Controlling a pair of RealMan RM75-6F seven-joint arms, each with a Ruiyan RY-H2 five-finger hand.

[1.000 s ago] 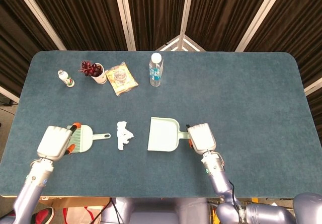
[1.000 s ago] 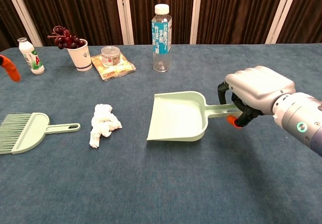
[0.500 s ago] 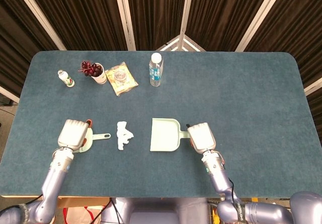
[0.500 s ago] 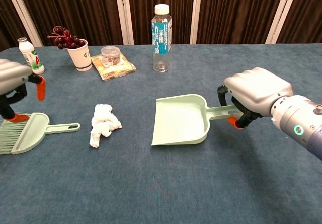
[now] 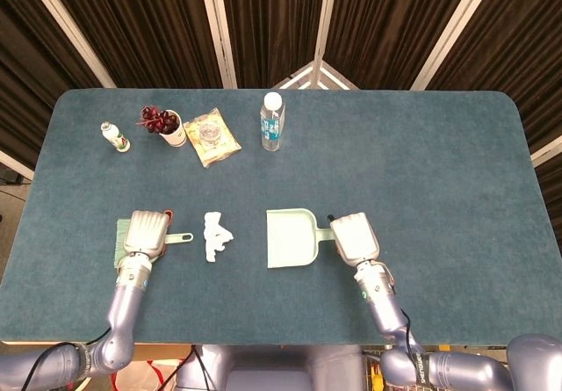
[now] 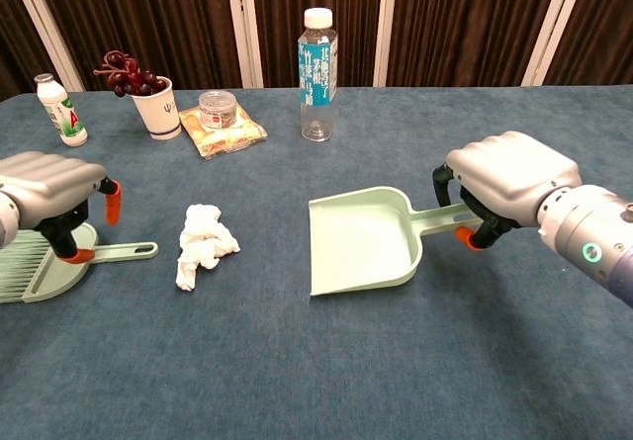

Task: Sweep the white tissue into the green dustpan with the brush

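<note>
— On the left, what do we have?

— Our left hand [image 6: 49, 188] hovers over the brush [image 6: 45, 262], fingers curled down around its neck; we cannot tell whether they grip it. The brush lies flat, long axis left to right, bristles at the far left, handle pointing right at the tissue [image 6: 204, 244].

— And the tissue?

— Crumpled on the table [image 5: 421, 154], just right of the handle tip, between brush and dustpan [image 6: 366, 242]. Our left hand is nearer it.

— The dustpan?

— Well right of the tissue, open mouth facing it, handle pointing right. Our right hand [image 6: 509, 178] is clenched around that handle.
</note>
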